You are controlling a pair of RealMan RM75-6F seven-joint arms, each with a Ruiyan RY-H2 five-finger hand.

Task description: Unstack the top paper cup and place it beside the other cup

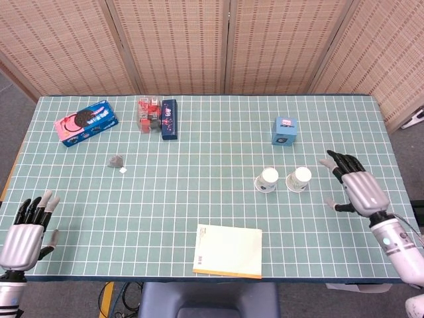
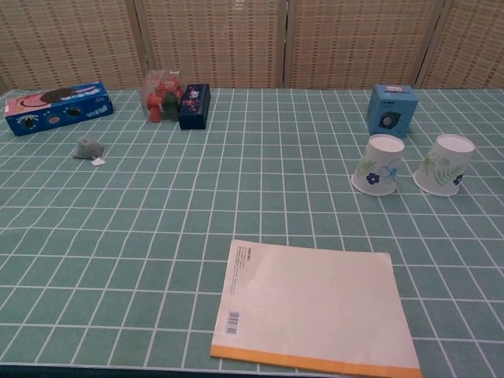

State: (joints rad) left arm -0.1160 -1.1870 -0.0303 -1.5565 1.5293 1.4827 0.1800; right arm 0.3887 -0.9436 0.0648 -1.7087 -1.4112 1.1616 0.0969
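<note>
Two white paper cups stand upside down, side by side and apart, at the table's right. The one with blue flowers is on the left, the one with green leaves on the right. My right hand hovers right of the leaf cup, fingers spread, holding nothing; the chest view does not show it. My left hand hangs open at the table's near left corner, also only in the head view.
A blue box stands just behind the cups. A yellow-edged notepad lies at the front middle. A cookie box, a red and dark-blue pack and a small grey wad sit far left.
</note>
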